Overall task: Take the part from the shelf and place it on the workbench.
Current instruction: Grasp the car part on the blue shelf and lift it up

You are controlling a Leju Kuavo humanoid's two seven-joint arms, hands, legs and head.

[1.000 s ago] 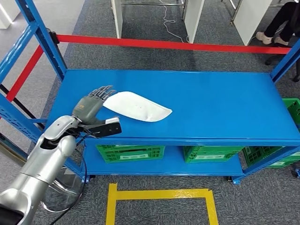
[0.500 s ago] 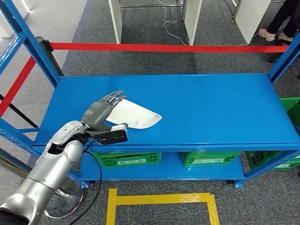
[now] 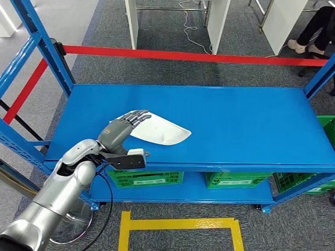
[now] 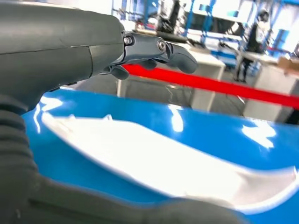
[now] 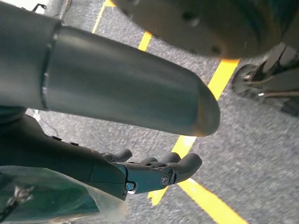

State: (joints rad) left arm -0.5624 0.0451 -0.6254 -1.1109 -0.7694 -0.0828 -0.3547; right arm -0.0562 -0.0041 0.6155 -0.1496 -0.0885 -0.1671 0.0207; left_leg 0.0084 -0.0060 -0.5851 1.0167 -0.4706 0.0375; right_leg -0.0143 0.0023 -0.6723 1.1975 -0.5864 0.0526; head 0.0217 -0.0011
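- Head view: the left hand [image 3: 120, 130] reaches over the near end of the white part [image 3: 164, 130], fingers spread and holding nothing, seemingly lining up a grasp. The part lies flat on the blue shelf [image 3: 245, 125], toward its left front.
- Left wrist view: the part [image 4: 166, 163] is thin, glossy, leaf-shaped, tapering.
- Right wrist view: the right hand [image 5: 148, 172] hangs over the floor, loosely open and empty.

Green crates [image 3: 144, 176] sit on the lower level, yellow tape [image 3: 179, 226] marks the grey carpet, and a red bar [image 3: 189, 55] runs behind.
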